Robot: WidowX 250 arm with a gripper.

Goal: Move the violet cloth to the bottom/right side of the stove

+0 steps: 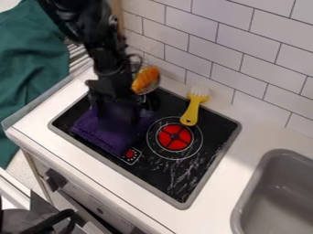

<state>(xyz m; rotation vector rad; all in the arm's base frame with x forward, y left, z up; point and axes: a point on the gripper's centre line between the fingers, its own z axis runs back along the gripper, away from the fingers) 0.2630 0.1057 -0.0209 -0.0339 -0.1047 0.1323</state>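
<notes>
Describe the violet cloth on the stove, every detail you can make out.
The violet cloth is deep purple and looks soft, with a slightly nubbly, towel-like weave. It appears spread out rather than bunched up, on the left part of the black stove top, with one corner beside the small red marking. The black gripper is right over its upper part, hiding some of it; whether it grips the cloth, I cannot tell.
</notes>
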